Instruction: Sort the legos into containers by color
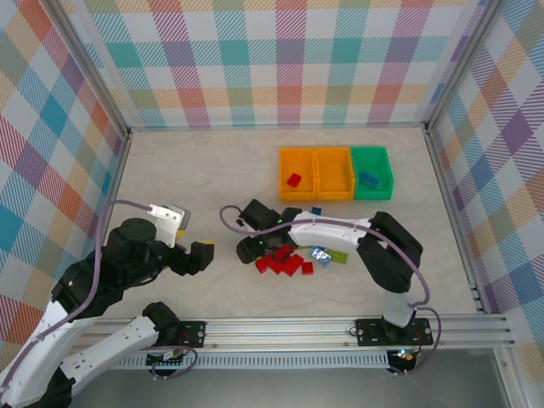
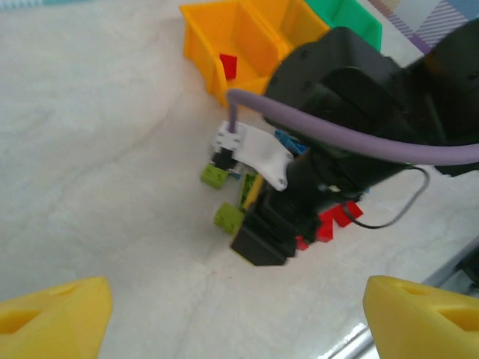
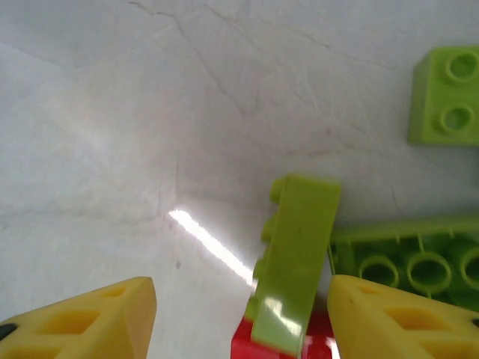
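Three bins: standing side by side at the far side of the tabletop (image 1: 187,178) — left orange bin (image 1: 303,163), middle orange bin (image 1: 334,170), green bin (image 1: 380,161).
Already binned: a red brick (image 1: 294,179) is lying in the left orange bin, a dark blue brick (image 1: 368,178) in the green bin.
Loose legos: a red cluster (image 1: 280,263) is lying mid-tabletop, with a light blue brick (image 1: 320,253) and a flat lime plate (image 1: 338,257) just beside it on the right; one small blue brick (image 1: 315,209) is sitting alone near the orange bins.
Right hand (image 3: 239,321): hanging low over the left end of that cluster, fingers partly apart and straddling a lime brick (image 3: 296,254) — not gripping it, since one finger is standing well clear while the other is just beside it.
Lime brick: standing on its edge, its lower end overlapping a red piece (image 3: 241,350); an upturned lime piece (image 3: 404,262) is lying just to its right, a studs-up lime brick (image 3: 447,93) farther off.
Left hand (image 2: 238,314): hovering over bare tabletop left of the legos, fingers spread wide, holding nothing.
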`<state>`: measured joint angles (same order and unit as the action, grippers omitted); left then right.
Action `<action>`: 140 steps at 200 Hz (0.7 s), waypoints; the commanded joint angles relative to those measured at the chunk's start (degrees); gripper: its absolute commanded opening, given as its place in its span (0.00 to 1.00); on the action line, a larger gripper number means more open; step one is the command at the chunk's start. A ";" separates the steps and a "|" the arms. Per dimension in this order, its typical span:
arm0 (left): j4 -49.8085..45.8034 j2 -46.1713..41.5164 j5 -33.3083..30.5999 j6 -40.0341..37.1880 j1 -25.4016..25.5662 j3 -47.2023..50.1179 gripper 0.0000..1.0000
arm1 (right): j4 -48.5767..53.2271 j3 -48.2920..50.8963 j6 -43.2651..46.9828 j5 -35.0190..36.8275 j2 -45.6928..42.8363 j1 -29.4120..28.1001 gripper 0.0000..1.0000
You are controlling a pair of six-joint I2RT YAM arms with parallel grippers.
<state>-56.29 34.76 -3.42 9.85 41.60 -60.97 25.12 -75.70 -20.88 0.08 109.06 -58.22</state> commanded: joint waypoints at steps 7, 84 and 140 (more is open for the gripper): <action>-1.70 -0.59 1.58 6.44 0.58 1.69 0.90 | 1.72 -5.05 2.05 4.60 3.71 -0.20 0.57; -0.24 -2.68 0.56 9.16 0.58 4.71 0.97 | 3.64 -7.17 4.27 6.42 8.51 -0.77 0.35; 3.51 -4.89 3.76 7.59 0.58 7.11 1.00 | 1.44 -6.13 4.18 6.82 2.99 -0.13 0.14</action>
<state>-56.38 31.55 -2.35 18.28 41.60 -54.98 27.05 -82.50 -17.10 6.66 116.40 -58.59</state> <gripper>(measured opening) 0.997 0.206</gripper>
